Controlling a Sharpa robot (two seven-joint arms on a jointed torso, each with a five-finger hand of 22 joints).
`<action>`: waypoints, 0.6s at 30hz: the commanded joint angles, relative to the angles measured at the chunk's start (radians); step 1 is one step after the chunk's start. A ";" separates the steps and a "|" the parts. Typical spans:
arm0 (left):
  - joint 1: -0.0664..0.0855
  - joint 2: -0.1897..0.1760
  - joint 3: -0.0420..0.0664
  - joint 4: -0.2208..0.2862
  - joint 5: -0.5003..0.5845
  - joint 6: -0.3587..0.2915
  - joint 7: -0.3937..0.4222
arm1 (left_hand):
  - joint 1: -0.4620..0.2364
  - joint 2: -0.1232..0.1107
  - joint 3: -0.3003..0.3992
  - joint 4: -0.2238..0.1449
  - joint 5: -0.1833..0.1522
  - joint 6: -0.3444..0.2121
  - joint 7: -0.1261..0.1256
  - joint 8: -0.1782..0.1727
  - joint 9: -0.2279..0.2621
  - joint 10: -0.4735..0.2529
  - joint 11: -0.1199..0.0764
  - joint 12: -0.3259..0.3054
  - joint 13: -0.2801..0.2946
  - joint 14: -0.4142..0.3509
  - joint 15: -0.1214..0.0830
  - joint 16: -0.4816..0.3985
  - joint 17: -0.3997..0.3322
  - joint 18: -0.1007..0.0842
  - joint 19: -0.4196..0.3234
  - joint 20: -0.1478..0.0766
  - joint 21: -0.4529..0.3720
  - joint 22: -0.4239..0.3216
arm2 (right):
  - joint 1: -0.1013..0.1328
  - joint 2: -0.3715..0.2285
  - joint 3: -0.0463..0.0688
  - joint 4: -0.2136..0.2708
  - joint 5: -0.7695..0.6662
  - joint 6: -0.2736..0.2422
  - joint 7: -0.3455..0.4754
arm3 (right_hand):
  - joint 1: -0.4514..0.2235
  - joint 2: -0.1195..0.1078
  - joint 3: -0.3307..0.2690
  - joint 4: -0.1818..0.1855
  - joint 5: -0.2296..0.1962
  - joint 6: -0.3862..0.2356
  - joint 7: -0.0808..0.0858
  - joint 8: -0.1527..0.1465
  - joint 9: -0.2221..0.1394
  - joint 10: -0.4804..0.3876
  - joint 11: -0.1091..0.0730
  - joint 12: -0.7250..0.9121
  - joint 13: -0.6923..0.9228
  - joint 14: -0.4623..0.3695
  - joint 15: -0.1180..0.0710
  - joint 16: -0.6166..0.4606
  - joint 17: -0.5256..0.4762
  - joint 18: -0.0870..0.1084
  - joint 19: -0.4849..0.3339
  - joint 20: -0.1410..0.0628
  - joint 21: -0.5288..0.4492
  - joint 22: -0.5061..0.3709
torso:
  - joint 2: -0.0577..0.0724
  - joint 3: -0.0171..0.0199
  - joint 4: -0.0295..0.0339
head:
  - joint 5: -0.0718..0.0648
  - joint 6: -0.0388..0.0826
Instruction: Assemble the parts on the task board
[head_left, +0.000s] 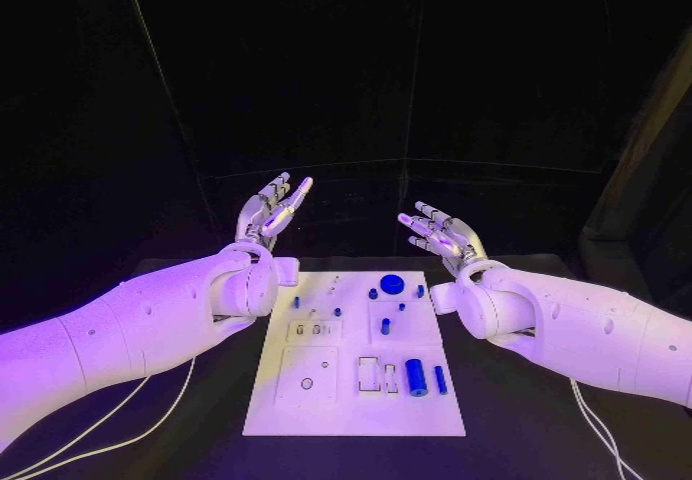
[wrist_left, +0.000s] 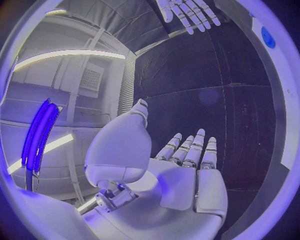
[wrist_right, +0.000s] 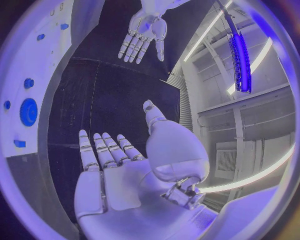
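Task board (head_left: 281, 405) lies mid-table w/ blue parts on it: round disc (head_left: 391, 283) near its far edge, big cylinder (head_left: 415, 376) toward its near right corner. Left hand (head_left: 271, 212) raised past board's far left corner, fingers spread, grasping nothing. Right hand (head_left: 440, 235) past far right corner, same, released.

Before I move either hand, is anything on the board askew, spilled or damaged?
Nothing stands out. The task board lies flat and square on the table, its blue parts sitting on it. The left hand and right hand are raised beyond it, fingers apart, holding nothing.
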 joint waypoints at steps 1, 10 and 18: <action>0.007 0.009 0.002 -0.019 0.014 0.109 0.060 | 0.017 0.002 -0.002 0.006 0.004 0.008 0.097 0.006 0.001 0.003 0.013 0.007 0.001 0.013 0.004 0.006 0.002 0.013 0.006 0.008 0.005 0.002 | 0.011 0.015 -0.004 -0.033 -0.106 0.182 -0.059 | 0.130 0.010 0.004 -0.066 0.004 0.145 0.144 0.022 0.014 0.184 0.024 0.022 0.013 0.217 0.023 0.028 0.016 0.056 0.194 0.007 0.047 0.025 | 0.000 -0.0002 -0.0003 | 0.000 0.000; 0.006 -0.023 -0.002 -0.017 0.021 0.121 0.051 | 0.038 0.021 -0.008 0.002 0.002 0.044 0.113 0.011 0.005 0.043 0.030 0.012 0.005 0.071 0.013 0.020 0.010 0.006 0.034 0.009 0.018 0.009 | 0.018 0.004 -0.006 -0.106 -0.289 0.101 -0.016 | 0.242 0.017 0.026 -0.155 -0.001 0.636 0.094 0.101 0.050 0.657 -0.033 0.098 0.031 0.691 -0.046 0.109 0.034 0.122 0.465 -0.003 0.142 0.050 | 0.012 -0.0029 -0.0054 | 0.006 -0.005; 0.006 -0.057 -0.004 0.025 0.067 0.078 0.108 | 0.138 0.063 0.000 -0.050 0.012 0.396 0.119 0.083 0.040 0.419 0.051 0.074 0.034 0.418 0.018 0.114 0.047 0.000 0.276 0.009 0.119 0.057 | 0.024 -0.010 -0.005 -0.117 -0.442 0.087 -0.028 | 0.246 0.020 0.053 -0.211 -0.010 0.737 0.071 0.071 0.039 0.769 -0.063 0.063 0.029 0.818 -0.082 0.089 0.033 0.124 0.563 -0.039 0.168 0.040 | 0.032 -0.0044 0.0026 | -0.001 0.000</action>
